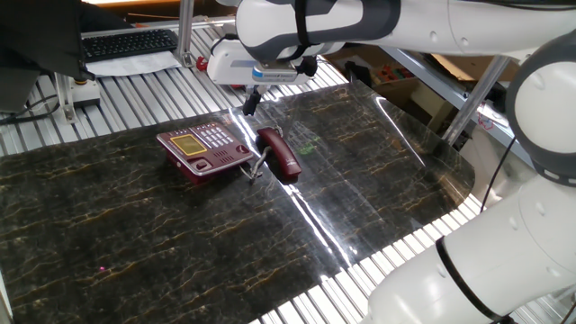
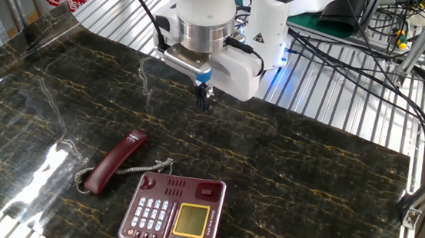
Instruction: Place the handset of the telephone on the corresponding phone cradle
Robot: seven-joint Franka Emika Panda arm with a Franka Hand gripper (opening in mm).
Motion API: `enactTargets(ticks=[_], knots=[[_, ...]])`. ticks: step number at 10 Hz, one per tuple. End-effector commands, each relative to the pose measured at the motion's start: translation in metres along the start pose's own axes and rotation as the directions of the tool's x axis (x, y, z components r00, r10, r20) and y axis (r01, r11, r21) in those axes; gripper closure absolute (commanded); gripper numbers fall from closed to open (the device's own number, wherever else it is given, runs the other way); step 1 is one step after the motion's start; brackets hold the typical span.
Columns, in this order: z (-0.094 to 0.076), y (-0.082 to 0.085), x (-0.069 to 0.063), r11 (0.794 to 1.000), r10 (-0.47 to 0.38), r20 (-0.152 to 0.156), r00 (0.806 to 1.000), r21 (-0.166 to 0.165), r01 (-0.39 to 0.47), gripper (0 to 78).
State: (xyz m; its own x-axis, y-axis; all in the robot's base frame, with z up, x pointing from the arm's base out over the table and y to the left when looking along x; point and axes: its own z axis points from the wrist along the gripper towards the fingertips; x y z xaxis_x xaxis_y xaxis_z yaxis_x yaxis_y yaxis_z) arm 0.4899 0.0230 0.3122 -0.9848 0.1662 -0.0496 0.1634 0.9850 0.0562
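The handset lies on the dark marble table, off the telephone, at its ten o'clock. The end effector hangs empty above the table, fingers pressed together, at the telephone's twelve o'clock.

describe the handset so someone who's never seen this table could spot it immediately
Start at the dark marbled table and find the flat dark red telephone with pale keys and a yellowish display. The handset lies on the table beside the keypad side, off the base, joined by a thin coiled cord. It is the only long, glossy maroon bar; the gripper hangs above, apart from it.
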Motion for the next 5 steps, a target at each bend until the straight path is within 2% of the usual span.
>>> enactTargets(ticks=[1, 5], knots=[[-0.0014, 0.0007, -0.0005, 1.000, -0.016, -0.012, 1.000, 0.013, 0.016, 77.6], [0.0004, 0.0010, -0.0012, 1.000, -0.014, -0.014, 1.000, 0.017, 0.014, 77.6]])
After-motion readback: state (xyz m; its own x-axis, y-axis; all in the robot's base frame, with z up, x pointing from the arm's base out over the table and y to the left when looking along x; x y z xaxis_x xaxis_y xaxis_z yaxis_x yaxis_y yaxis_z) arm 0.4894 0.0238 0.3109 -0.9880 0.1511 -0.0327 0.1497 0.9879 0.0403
